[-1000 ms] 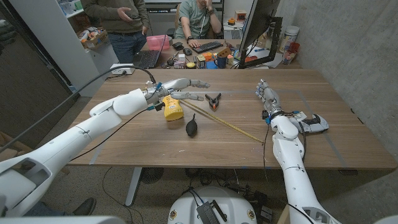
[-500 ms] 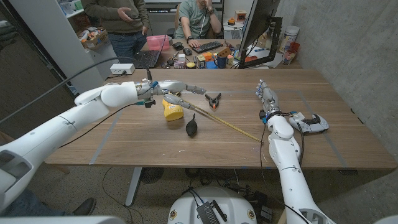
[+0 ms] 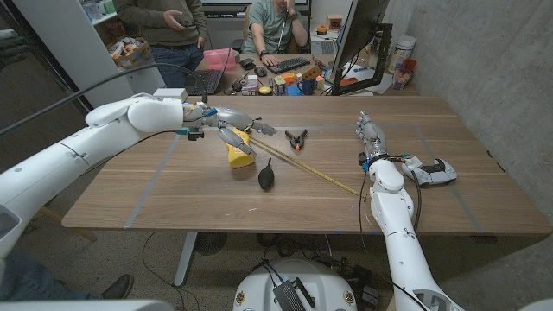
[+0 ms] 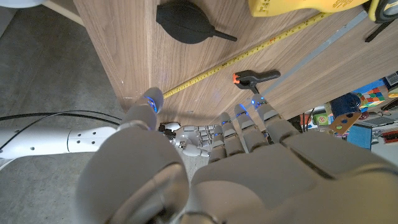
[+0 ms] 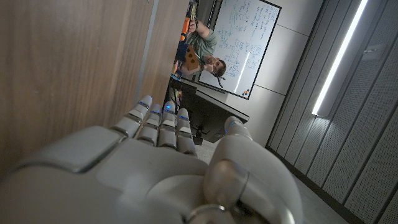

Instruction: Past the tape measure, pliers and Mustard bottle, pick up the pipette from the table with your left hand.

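From the head camera, the white robot left hand hangs over the far end of the yellow Mustard bottle, which lies on its side on the brown wooden table. Its fingers are spread and hold nothing. The black rubber-bulb pipette lies just near and right of the bottle. Its long axis runs roughly near to far, with the round bulb nearest the robot and the thin tip pointing away, ending just short of the pulled-out yellow tape measure. The black orange-tipped pliers sit beyond the tape. The white right hand waits well apart on the right, fingers straight and pressed together. In the left wrist view the left hand is open above the pipette, tape measure, pliers and bottle. The reach probably goes best by coming nearer, past the bottle, and closing across the bulb, the widest part, without nudging the tape. In the right wrist view the right hand holds its fingers together beside the table.
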You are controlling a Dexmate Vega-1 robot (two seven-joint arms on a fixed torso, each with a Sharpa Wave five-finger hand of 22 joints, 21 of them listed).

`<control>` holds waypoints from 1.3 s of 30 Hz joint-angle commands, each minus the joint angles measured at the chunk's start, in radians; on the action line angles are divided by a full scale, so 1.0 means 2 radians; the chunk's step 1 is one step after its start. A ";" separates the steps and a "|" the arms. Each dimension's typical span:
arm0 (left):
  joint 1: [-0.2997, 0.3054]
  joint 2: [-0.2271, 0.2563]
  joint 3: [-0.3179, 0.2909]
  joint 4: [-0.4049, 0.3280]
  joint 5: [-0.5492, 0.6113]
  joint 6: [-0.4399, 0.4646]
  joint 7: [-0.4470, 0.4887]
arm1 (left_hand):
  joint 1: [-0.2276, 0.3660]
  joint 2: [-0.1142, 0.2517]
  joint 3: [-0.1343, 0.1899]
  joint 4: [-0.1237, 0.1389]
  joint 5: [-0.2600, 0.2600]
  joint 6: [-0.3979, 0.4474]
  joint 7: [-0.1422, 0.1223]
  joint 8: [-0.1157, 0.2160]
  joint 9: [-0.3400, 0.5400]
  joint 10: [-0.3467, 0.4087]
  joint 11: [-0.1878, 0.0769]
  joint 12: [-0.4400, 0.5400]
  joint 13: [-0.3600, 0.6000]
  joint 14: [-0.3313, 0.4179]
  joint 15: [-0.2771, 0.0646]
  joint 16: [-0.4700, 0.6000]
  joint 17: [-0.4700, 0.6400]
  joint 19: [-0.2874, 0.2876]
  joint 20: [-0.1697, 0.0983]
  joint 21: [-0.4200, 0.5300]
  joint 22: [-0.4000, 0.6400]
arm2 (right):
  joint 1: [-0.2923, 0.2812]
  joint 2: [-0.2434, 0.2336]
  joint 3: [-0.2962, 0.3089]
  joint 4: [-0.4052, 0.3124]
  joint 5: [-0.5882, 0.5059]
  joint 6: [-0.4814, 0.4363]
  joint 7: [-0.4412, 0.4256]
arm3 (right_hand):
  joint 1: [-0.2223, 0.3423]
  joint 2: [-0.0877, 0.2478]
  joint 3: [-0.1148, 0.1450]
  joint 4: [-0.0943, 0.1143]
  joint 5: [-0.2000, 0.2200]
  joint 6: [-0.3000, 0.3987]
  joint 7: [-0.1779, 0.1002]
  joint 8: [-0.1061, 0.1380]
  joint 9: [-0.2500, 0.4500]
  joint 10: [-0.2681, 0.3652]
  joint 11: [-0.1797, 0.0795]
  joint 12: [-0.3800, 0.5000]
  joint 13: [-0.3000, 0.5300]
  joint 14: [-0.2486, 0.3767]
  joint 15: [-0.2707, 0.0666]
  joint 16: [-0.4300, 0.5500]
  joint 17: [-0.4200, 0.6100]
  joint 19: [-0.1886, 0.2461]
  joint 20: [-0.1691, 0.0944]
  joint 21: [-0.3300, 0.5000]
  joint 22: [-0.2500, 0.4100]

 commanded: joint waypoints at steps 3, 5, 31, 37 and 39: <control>-0.029 0.018 0.007 -0.038 0.049 0.020 -0.068 | 0.016 -0.002 0.001 -0.001 0.005 -0.026 0.005 -0.003 0.002 -0.008 0.001 -0.001 0.002 -0.004 0.000 0.000 0.002 0.005 0.005 0.000 0.001 | -0.001 0.004 -0.001 -0.004 -0.009 -0.013 -0.017 | -0.001 -0.004 0.000 0.001 -0.001 0.005 0.000 0.004 0.001 0.004 -0.001 0.002 0.002 0.004 0.000 0.002 0.003 -0.002 0.003 -0.001 0.003; -0.031 0.018 0.010 -0.043 0.070 0.014 -0.068 | 0.019 -0.003 0.000 -0.001 0.005 -0.031 0.003 -0.003 0.002 -0.011 -0.001 -0.001 0.002 -0.005 -0.001 0.001 0.002 0.008 0.004 0.000 0.001 | -0.001 0.006 0.001 -0.003 -0.007 -0.013 -0.020 | -0.001 -0.004 -0.001 0.001 -0.001 0.006 0.000 0.004 0.001 0.005 -0.002 0.002 0.002 0.004 0.000 0.002 0.003 -0.002 0.002 -0.001 0.003; -0.080 -0.061 0.071 -0.014 0.145 -0.031 -0.097 | 0.031 -0.007 -0.014 0.001 0.010 -0.046 0.002 0.004 0.003 -0.021 0.001 0.003 0.004 -0.002 0.002 0.004 0.003 0.015 0.009 0.000 0.000 | -0.013 0.011 0.018 -0.021 -0.001 -0.016 -0.023 | -0.005 -0.006 -0.003 0.003 -0.002 0.005 -0.006 0.003 0.001 0.003 -0.004 0.001 0.002 0.003 0.001 0.001 0.003 0.000 0.023 0.000 0.003; -0.084 -0.062 0.080 -0.022 0.144 -0.031 -0.123 | 0.031 -0.007 -0.017 0.001 0.011 -0.051 0.003 0.003 0.003 -0.025 0.001 0.003 0.004 -0.005 0.003 0.003 0.003 0.015 0.009 0.000 0.000 | -0.013 0.013 0.024 -0.026 -0.003 -0.024 -0.026 | -0.006 -0.006 -0.003 0.003 -0.002 0.005 -0.006 0.003 0.001 0.002 -0.004 0.000 0.002 0.002 0.001 0.001 0.003 0.000 0.024 0.000 0.002; -0.083 -0.060 0.080 -0.026 0.143 -0.031 -0.127 | 0.031 -0.007 -0.018 0.002 0.011 -0.053 0.003 0.003 0.003 -0.026 0.002 0.003 0.004 -0.005 0.004 0.003 0.003 0.015 0.009 0.000 0.000 | -0.013 0.015 0.025 -0.028 -0.005 -0.029 -0.029 | -0.006 -0.006 -0.003 0.003 -0.002 0.006 -0.006 0.003 0.001 0.002 -0.004 0.000 0.002 0.002 0.001 0.001 0.003 0.000 0.024 0.000 0.002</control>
